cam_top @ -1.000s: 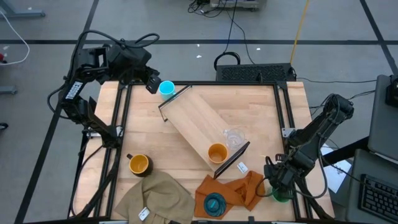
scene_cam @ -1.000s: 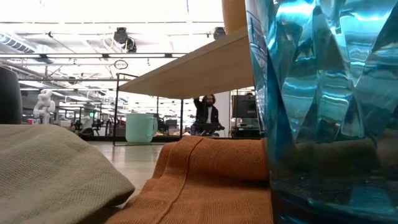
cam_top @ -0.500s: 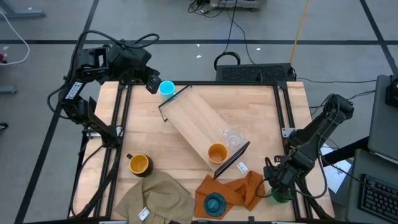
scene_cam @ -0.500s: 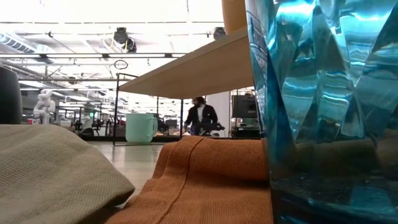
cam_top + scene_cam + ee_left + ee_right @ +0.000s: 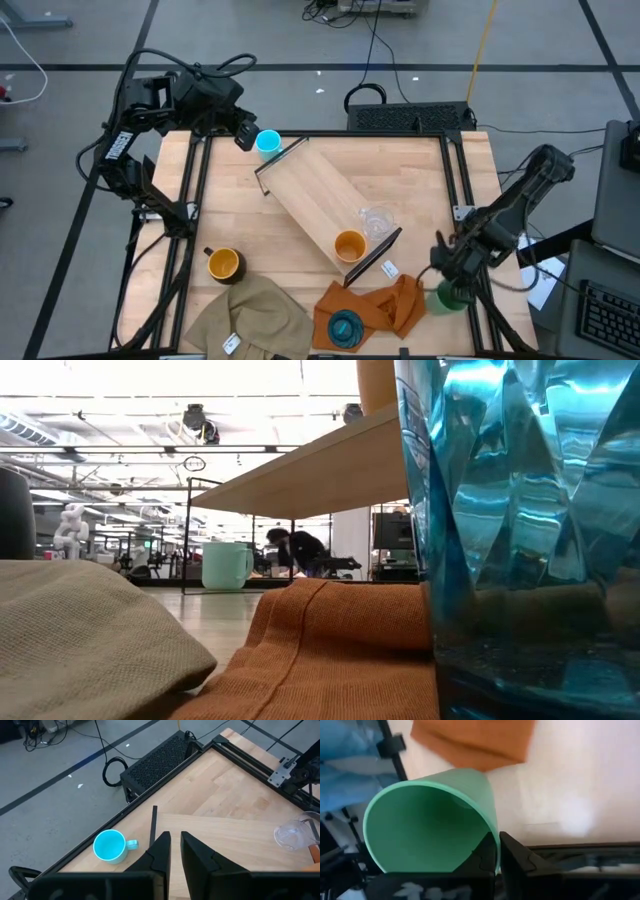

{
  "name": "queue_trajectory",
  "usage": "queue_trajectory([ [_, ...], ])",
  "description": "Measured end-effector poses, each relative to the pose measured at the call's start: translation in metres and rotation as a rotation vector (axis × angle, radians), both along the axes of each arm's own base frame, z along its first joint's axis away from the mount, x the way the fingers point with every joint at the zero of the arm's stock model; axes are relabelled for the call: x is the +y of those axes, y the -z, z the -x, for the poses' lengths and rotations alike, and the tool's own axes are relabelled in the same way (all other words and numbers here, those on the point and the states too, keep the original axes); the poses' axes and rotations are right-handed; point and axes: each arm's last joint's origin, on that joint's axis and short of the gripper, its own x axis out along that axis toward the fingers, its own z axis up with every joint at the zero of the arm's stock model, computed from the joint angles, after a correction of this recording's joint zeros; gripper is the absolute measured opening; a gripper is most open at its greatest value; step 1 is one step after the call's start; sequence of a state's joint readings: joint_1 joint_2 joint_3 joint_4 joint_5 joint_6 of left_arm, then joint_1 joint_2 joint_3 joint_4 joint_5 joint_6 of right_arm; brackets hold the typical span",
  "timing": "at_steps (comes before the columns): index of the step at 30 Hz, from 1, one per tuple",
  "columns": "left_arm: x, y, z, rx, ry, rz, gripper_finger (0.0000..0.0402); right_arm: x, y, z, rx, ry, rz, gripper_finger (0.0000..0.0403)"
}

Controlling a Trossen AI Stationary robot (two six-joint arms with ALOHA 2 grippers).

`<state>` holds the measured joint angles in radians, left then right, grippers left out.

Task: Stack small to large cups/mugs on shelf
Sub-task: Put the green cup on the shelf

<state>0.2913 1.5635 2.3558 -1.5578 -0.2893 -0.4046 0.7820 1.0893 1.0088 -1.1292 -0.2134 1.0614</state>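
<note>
Right gripper pinched only the rim of the pale green plastic cup at the table's edge; thin grip could slip. Left gripper idled, nearly closed, empty.

Wood, cloth, plastic and wire — mostly matt, with two glossy exceptions.

The shelf is smooth pale wood with thin black wire brackets, lying on a tabletop of jointed light-wood strips edged in dark metal rail. The green cup, its rim pinched between the right gripper fingers, looks like smooth matt plastic; just beyond it lies a soft orange cloth. The tan cloth shows a coarse knit. The teal cup is ribbed, glossy and translucent — the clear tumbler likewise see-through. Near the left gripper, the light-blue mug looks smooth.
</note>
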Motion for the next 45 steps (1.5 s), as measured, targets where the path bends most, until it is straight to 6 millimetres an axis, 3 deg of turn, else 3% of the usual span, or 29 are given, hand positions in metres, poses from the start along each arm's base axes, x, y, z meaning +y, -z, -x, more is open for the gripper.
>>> queue_trajectory([
  [8,0.0,0.0,0.0,0.003,0.005,-0.004,0.0042,-0.046,-0.057,0.016,-0.201,0.151,0.101,0.0001],
  [13,0.0,0.0,0.0,0.003,0.005,-0.004,0.0042,-0.068,-0.089,0.026,-0.186,0.18,0.215,0.0001],
  [23,0.0,0.0,0.0,0.003,0.004,-0.002,0.0042,-0.085,-0.135,0.001,-0.368,0.168,0.27,0.0],
  [33,-0.002,0.001,0.0,-0.002,0.038,0.038,0.0042,-0.098,-0.155,-0.032,-0.409,0.081,0.344,0.0],
  [45,-0.001,0.001,0.0,-0.011,0.023,0.047,0.0042,-0.101,-0.164,-0.014,-0.439,0.129,0.224,0.0],
])
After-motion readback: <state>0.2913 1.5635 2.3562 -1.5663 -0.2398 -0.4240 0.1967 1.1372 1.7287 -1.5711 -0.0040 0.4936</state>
